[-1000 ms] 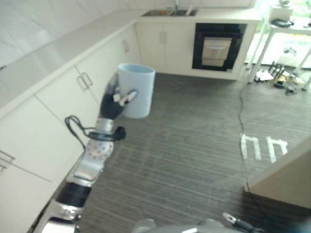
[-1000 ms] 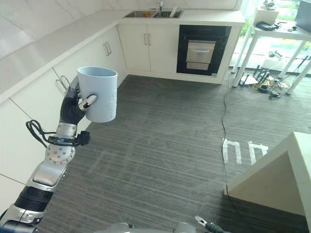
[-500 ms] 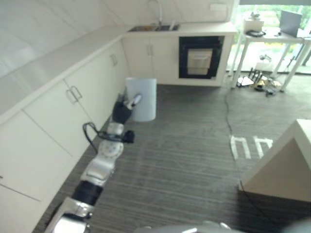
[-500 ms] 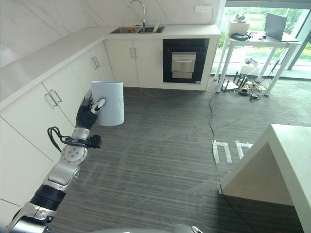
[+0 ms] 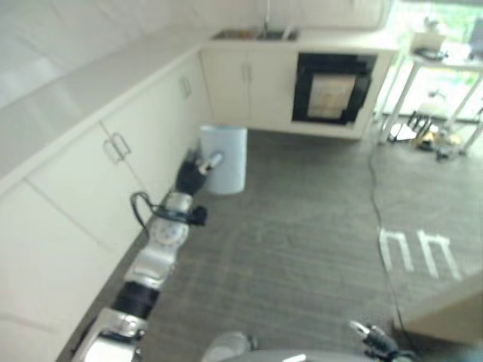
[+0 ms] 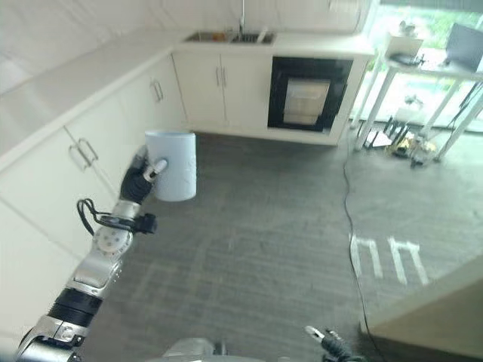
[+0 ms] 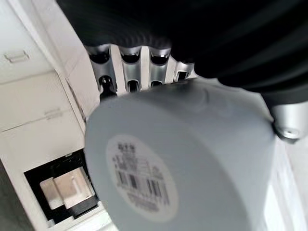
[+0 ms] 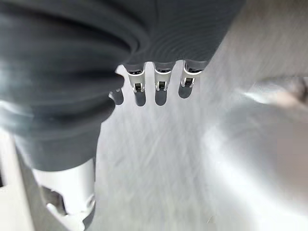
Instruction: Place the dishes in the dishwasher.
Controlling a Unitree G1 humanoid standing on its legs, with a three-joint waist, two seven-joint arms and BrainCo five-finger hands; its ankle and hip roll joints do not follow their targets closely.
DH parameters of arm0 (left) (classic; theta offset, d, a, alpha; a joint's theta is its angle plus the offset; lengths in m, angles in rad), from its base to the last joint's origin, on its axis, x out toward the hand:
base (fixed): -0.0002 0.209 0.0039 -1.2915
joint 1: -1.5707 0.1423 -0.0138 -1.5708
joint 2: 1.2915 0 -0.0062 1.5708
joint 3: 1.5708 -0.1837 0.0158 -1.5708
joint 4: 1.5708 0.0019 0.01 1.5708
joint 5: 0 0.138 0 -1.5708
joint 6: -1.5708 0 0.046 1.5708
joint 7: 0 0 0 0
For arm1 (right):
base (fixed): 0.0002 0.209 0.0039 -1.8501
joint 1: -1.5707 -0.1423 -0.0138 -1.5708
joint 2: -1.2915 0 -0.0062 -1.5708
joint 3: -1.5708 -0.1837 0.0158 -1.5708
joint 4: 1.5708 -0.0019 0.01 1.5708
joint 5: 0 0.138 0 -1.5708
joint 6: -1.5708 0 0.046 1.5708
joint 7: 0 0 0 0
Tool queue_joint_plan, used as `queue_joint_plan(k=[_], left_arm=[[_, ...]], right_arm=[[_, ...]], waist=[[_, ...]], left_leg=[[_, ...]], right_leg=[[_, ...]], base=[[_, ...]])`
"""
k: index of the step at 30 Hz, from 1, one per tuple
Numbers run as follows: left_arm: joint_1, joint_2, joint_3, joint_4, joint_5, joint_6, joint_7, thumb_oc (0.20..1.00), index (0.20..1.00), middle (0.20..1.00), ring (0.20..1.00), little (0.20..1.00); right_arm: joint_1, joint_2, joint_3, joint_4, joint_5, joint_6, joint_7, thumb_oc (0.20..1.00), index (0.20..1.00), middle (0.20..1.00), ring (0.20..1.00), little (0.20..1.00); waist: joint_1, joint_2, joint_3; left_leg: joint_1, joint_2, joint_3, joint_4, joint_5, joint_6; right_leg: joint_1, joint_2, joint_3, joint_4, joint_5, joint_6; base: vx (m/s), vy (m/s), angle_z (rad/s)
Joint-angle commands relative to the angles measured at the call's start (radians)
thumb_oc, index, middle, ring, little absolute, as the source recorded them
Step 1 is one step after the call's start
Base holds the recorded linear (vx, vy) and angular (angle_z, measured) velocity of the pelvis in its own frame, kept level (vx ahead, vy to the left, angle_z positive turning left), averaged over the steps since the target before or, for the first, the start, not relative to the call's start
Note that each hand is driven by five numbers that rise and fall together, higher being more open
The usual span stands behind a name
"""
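Left hand (image 6: 140, 175): fingers wrapped round pale blue cup (image 6: 173, 165), upright.
Change: cup carried lower than a second ago.
Dishwasher (image 6: 306, 96): far ahead.
Right hand (image 8: 156, 79): fingers uncurled, empty.

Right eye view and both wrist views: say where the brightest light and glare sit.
Right eye view: daylight floods in at the windows, upper right. Right wrist view: a pale sheen lies across the robot's body past the right robot hand. Left wrist view: the cup is evenly lit.
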State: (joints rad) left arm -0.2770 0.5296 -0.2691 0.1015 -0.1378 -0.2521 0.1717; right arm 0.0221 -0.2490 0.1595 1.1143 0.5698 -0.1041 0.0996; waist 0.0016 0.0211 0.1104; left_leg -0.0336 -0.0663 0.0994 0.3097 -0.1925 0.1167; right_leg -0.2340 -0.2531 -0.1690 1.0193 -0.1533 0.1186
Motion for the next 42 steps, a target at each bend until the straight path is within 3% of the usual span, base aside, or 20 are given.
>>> queue_joint_plan(k=[1,3,6,9,10,13,15,16,17,18,21,22,24,27,32,35,36,38,41,42], left_arm=[[-0.066,0.037,0.017,-0.059,-0.022,-0.041,-0.003,0.200,0.200,0.200,0.200,0.200],[-0.089,0.043,0.007,-0.062,-0.021,-0.016,-0.005,0.200,0.200,0.200,0.200,0.200],[-0.090,0.044,-0.007,-0.087,-0.013,-0.004,-0.022,0.200,0.200,0.200,0.200,0.200],[-0.045,0.033,0.004,-0.111,0.021,-0.010,-0.037,0.200,0.200,0.200,0.200,0.200],[-0.041,0.033,0.008,-0.120,0.018,0.002,-0.030,0.200,0.200,0.200,0.200,0.200],[-0.031,0.036,0.026,-0.138,0.025,0.030,-0.001,0.200,0.200,0.200,0.200,0.200],[-0.008,0.034,0.046,-0.158,0.019,0.038,0.002,0.200,0.200,0.200,0.200,0.200],[-0.001,0.033,0.050,-0.162,0.013,0.038,0.002,0.200,0.200,0.200,0.200,0.200],[-0.001,0.033,0.052,-0.161,0.010,0.036,0.001,0.200,0.200,0.200,0.200,0.200],[0.002,0.039,0.052,-0.154,0.007,0.024,0.006,0.200,0.200,0.200,0.200,0.200],[0.015,0.059,0.050,-0.157,0.002,0.011,0.027,0.200,0.200,0.200,0.200,0.200],[0.024,0.071,0.055,-0.162,-0.012,0.008,0.026,0.200,0.200,0.200,0.200,0.200],[0.044,0.084,0.076,-0.159,-0.034,-0.009,0.010,0.200,0.200,0.200,0.200,0.200],[0.068,0.081,0.097,-0.146,-0.035,-0.047,-0.009,0.200,0.200,0.200,0.200,0.200],[0.065,0.060,0.087,-0.109,-0.012,-0.075,-0.022,0.200,0.200,0.200,0.200,0.200],[0.035,0.060,0.073,-0.084,-0.012,-0.073,-0.031,0.200,0.200,0.200,0.200,0.200],[0.024,0.066,0.064,-0.075,-0.007,-0.069,-0.029,0.200,0.200,0.200,0.200,0.200],[0.022,0.073,0.065,-0.071,-0.006,-0.057,-0.027,0.200,0.200,0.200,0.200,0.200],[0.020,0.074,0.055,-0.082,-0.006,-0.051,-0.014,0.200,0.200,0.200,0.200,0.200],[0.004,0.078,0.046,-0.089,-0.010,-0.037,-0.012,0.200,0.200,0.200,0.200,0.200]], right_arm=[[-0.063,-0.051,0.020,0.029,0.016,-0.060,-0.004,1.000,1.000,1.000,1.000,1.000],[-0.067,-0.057,0.024,0.014,0.037,-0.072,-0.009,1.000,1.000,1.000,1.000,1.000],[-0.076,-0.057,-0.006,0.017,0.060,-0.075,-0.013,1.000,1.000,1.000,1.000,1.000],[-0.095,-0.051,-0.027,0.023,0.083,-0.038,-0.022,1.000,1.000,1.000,1.000,1.000],[-0.098,-0.051,-0.022,0.023,0.090,-0.029,-0.025,1.000,1.000,1.000,1.000,1.000],[-0.115,-0.050,0.018,0.026,0.055,-0.017,-0.018,1.000,1.000,1.000,1.000,1.000],[-0.121,-0.062,0.045,0.045,0.051,-0.031,-0.012,1.000,1.000,1.000,1.000,1.000],[-0.119,-0.073,0.044,0.052,0.059,-0.036,-0.006,1.000,1.000,1.000,1.000,1.000],[-0.117,-0.078,0.041,0.055,0.063,-0.042,0.000,1.000,1.000,1.000,1.000,1.000],[-0.117,-0.083,0.039,0.061,0.058,-0.059,0.012,1.000,1.000,1.000,1.000,1.000],[-0.138,-0.075,0.036,0.071,0.047,-0.067,0.014,1.000,1.000,1.000,1.000,1.000],[-0.147,-0.074,0.043,0.075,0.051,-0.063,0.006,1.000,1.000,1.000,1.000,1.000],[-0.165,-0.074,0.056,0.086,0.053,-0.051,0.000,1.000,1.000,1.000,1.000,1.000],[-0.157,-0.071,0.061,0.080,0.030,-0.054,0.001,1.000,1.000,1.000,1.000,1.000],[-0.138,-0.065,0.067,0.064,0.001,-0.032,0.002,1.000,1.000,1.000,1.000,1.000],[-0.125,-0.048,0.074,0.057,-0.009,-0.040,-0.011,1.000,1.000,1.000,1.000,1.000],[-0.116,-0.034,0.081,0.048,-0.015,-0.046,-0.021,1.000,1.000,1.000,1.000,1.000],[-0.115,-0.019,0.083,0.044,-0.034,-0.036,-0.025,1.000,1.000,1.000,1.000,1.000],[-0.126,-0.020,0.092,0.052,-0.056,-0.049,-0.023,1.000,1.000,1.000,1.000,1.000],[-0.127,-0.030,0.093,0.053,-0.044,-0.055,-0.019,1.000,1.000,1.000,1.000,1.000]], waist=[[-0.028,0.014,0.012],[-0.066,-0.016,0.023],[-0.085,-0.067,0.020],[-0.090,-0.058,-0.015],[-0.095,-0.049,-0.021],[-0.089,-0.031,-0.022],[-0.070,-0.033,-0.017],[-0.058,-0.042,-0.011],[-0.052,-0.040,-0.002],[-0.035,-0.032,0.019],[-0.012,-0.029,0.026],[0.013,-0.019,0.032],[0.051,0.021,0.023],[0.061,0.034,0.012],[0.053,0.023,-0.014],[0.039,0.028,-0.031],[0.033,0.032,-0.031],[0.033,0.032,-0.030],[0.020,0.040,-0.012],[0.001,0.034,0.003]], left_leg=[[-0.035,0.050,0.016,-0.010,0.046,-0.043],[0.031,0.029,0.008,-0.010,-0.018,-0.044],[0.089,-0.010,0.001,-0.010,-0.099,-0.044],[0.189,0.041,0.015,-0.010,-0.139,-0.066],[0.209,0.062,0.016,-0.010,-0.095,-0.079],[0.287,0.117,0.036,0.016,0.151,-0.148],[0.173,0.150,0.033,0.324,0.286,-0.193],[0.079,0.169,0.025,0.422,0.315,-0.189],[0.021,0.169,0.013,0.460,0.306,-0.176],[-0.071,0.127,-0.005,0.417,0.276,-0.144],[-0.108,0.096,0.008,0.136,0.294,-0.129],[-0.143,0.057,-0.046,-0.010,0.314,-0.134],[-0.296,0.050,-0.156,-0.010,0.284,-0.158],[-0.355,0.059,-0.146,-0.010,0.275,-0.170],[-0.241,0.019,-0.127,-0.010,0.184,-0.099],[-0.194,-0.014,-0.156,-0.010,0.141,-0.053],[-0.168,-0.022,-0.161,-0.010,0.118,-0.032],[-0.140,-0.025,-0.158,-0.010,0.100,-0.019],[-0.079,-0.033,-0.187,-0.010,0.065,-0.020],[-0.053,-0.041,-0.211,-0.010,0.042,-0.019]], right_leg=[[0.171,0.190,-0.082,-0.539,0.183,-0.001],[0.078,0.141,-0.071,-0.719,0.237,0.010],[-0.075,0.048,0.028,-0.719,0.261,0.057],[-0.041,0.052,0.021,-0.719,0.246,0.053],[-0.024,0.077,0.028,-0.719,0.228,0.033],[0.046,0.151,0.038,-0.719,0.158,-0.048],[0.105,0.191,0.055,-0.719,0.111,-0.110],[0.137,0.198,0.059,-0.719,0.092,-0.135],[0.155,0.206,0.068,-0.719,0.084,-0.143],[0.198,0.227,0.101,-0.719,0.065,-0.146],[0.220,0.248,0.147,-0.719,0.040,-0.131],[0.242,0.271,0.187,-0.719,0.024,-0.121],[0.263,0.323,0.238,-0.719,0.005,-0.113],[0.297,0.328,0.256,-0.719,-0.021,-0.102],[0.366,0.289,0.225,-0.719,-0.060,-0.085],[0.380,0.278,0.170,-0.688,0.081,-0.050],[0.303,0.279,0.145,-0.507,0.135,-0.024],[0.223,0.261,0.102,-0.403,0.183,0.003],[0.129,0.234,0.070,-0.557,0.183,-0.013],[0.106,0.207,0.086,-0.701,0.210,-0.013]], base=[[0.46,-0.121,0.13],[0.43,-0.206,0.41],[0.44,-0.278,0.41],[0.70,-0.484,0.61],[0.62,-0.423,0.19],[0.49,-0.378,-0.37],[0.48,-0.429,-1.07],[0.39,-0.321,-1.55],[0.37,-0.161,-0.91],[0.30,-0.027,-0.70],[0.36,0.090,-1.20],[0.44,0.213,-1.38],[0.49,0.250,-1.27],[0.36,0.203,-1.25],[0.37,0.241,-0.54],[0.30,0.176,0.29],[0.28,0.156,0.50],[0.24,0.095,0.25],[0.26,-0.082,-0.17],[0.29,-0.285,0.10]])
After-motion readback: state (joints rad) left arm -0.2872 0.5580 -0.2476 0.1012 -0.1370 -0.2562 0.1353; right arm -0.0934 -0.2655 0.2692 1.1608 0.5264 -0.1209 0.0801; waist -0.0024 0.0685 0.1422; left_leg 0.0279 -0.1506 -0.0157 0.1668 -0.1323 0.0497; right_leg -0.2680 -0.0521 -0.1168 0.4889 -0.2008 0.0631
